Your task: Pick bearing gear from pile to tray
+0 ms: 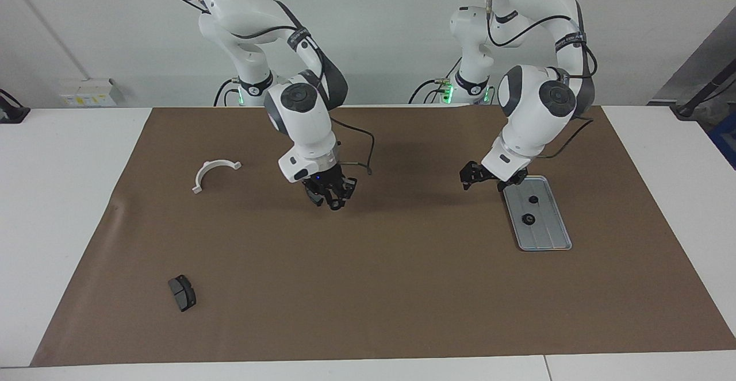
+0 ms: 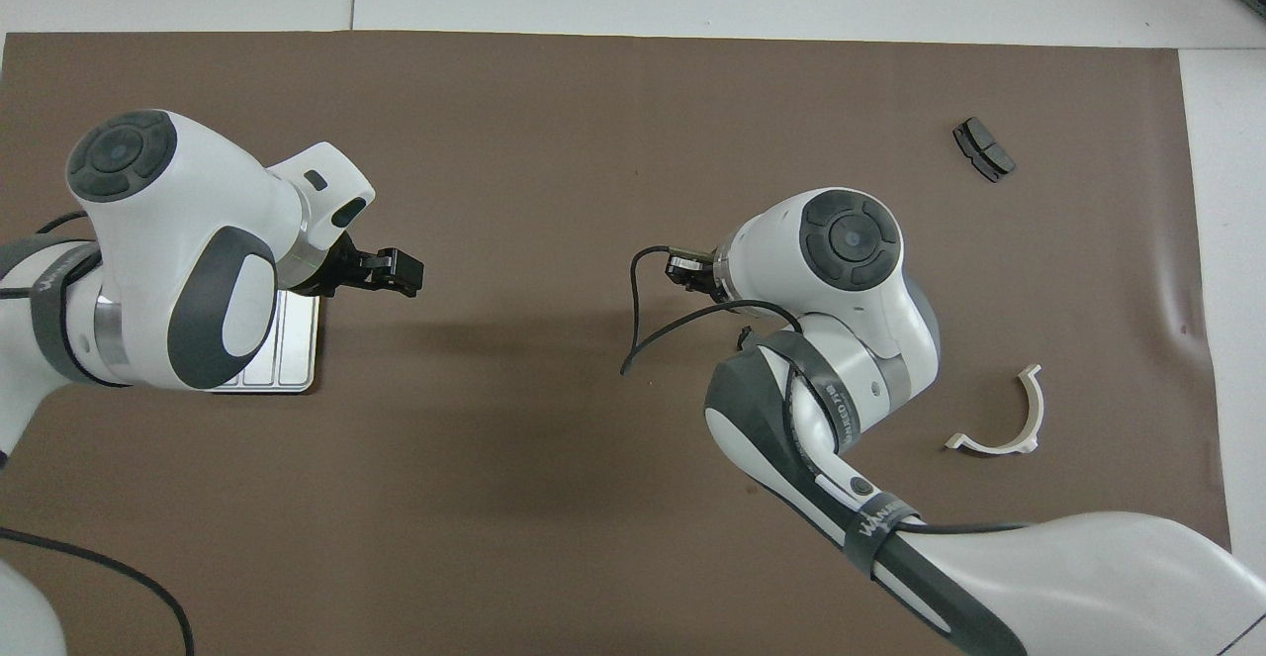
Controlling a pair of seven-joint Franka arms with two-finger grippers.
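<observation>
Left claw: the left gripper (image 1: 487, 177) hangs released and empty over the mat, just beside the tray (image 1: 556, 238) on the side toward the right arm's end.
Right claw: the right gripper (image 1: 332, 200) hangs low over the middle of the mat; it is clenched, and most likely carries something.
Task's things: two gears (image 1: 526, 219) lie in the tray, apart from each other. Of the pile we see only a grey pad (image 1: 182, 292) and the white bracket (image 1: 214, 171), well apart; we find no gear loose on the mat.
Risk, judged: if the right claw does carry a gear, a light pinch on so small a part could let it slip and roll off across the mat.
Risk, judged: both arms near the tray could crowd each other, so we would want the left arm clear.
Facing view only: the tray's contents and each claw's height.
Overhead view: the left arm covers most of the tray, and the gears are hidden.
</observation>
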